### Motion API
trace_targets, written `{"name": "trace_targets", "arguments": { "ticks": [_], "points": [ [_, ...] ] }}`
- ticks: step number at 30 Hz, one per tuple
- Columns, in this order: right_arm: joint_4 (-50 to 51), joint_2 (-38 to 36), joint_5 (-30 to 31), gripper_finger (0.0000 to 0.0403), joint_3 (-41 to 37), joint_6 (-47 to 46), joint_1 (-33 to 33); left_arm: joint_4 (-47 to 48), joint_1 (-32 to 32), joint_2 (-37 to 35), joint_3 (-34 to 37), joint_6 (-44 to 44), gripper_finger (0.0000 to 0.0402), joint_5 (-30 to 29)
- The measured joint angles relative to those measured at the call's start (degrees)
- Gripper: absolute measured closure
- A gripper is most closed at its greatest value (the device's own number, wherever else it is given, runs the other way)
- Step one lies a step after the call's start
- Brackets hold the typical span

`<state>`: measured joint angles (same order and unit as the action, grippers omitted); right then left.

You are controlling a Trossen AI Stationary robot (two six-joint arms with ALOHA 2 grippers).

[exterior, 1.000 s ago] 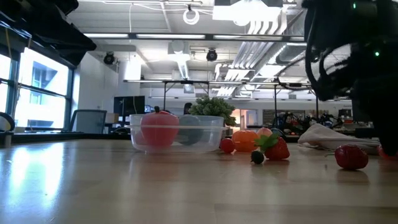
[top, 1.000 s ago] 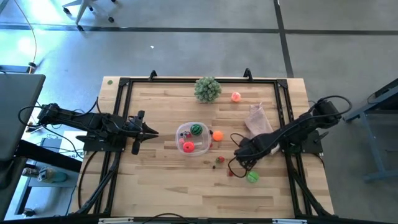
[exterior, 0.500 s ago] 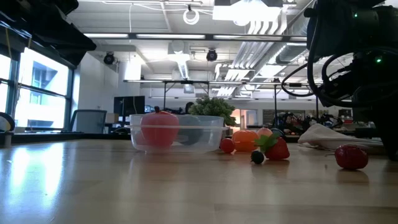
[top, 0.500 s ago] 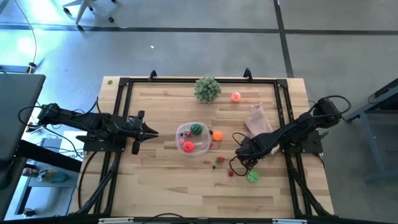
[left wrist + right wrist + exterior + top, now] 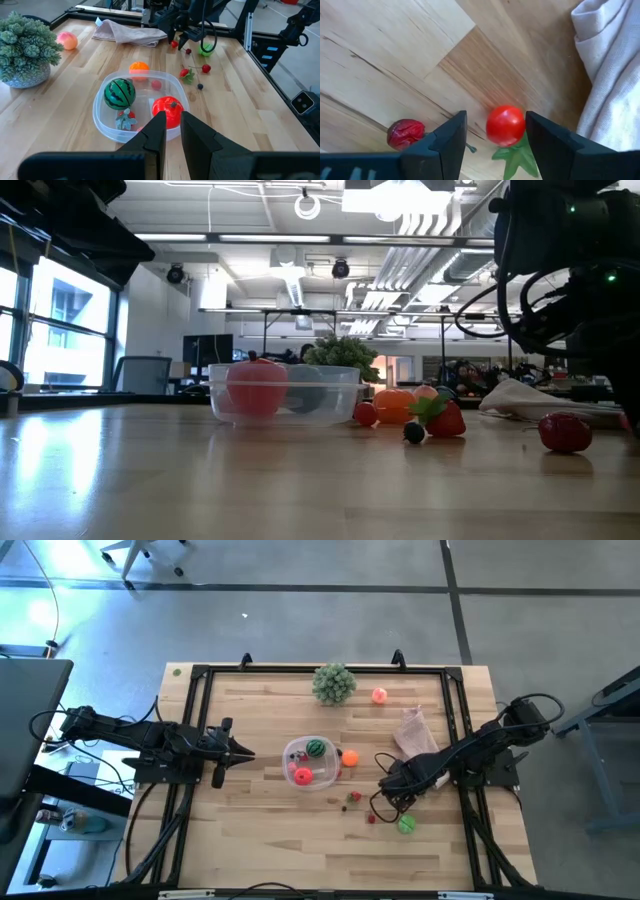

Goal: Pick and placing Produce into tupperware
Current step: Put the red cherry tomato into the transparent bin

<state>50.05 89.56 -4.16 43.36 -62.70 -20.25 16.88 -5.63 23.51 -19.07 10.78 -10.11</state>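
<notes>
R gripper hangs over the wood table near the pinkish-white bag, fingers apart w/ a small red ball between them, not clamped. L gripper shut, empty, beside the clear rounded-square tupperware, which holds a striped green ball & red fruit.

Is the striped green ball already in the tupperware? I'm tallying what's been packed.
Yes, the left wrist view shows the striped green ball lying inside the tupperware, next to a red ball.
</notes>
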Motion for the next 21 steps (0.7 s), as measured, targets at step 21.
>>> {"name": "trace_targets", "arguments": {
  "ticks": [21],
  "points": [
    [-1.1, 0.0, -0.5, 0.0279, -0.1, 0.2, 0.0, 0.0, 0.0, 0.0, 0.0, 0.0, 0.0355, 0.0]
  ]
}}
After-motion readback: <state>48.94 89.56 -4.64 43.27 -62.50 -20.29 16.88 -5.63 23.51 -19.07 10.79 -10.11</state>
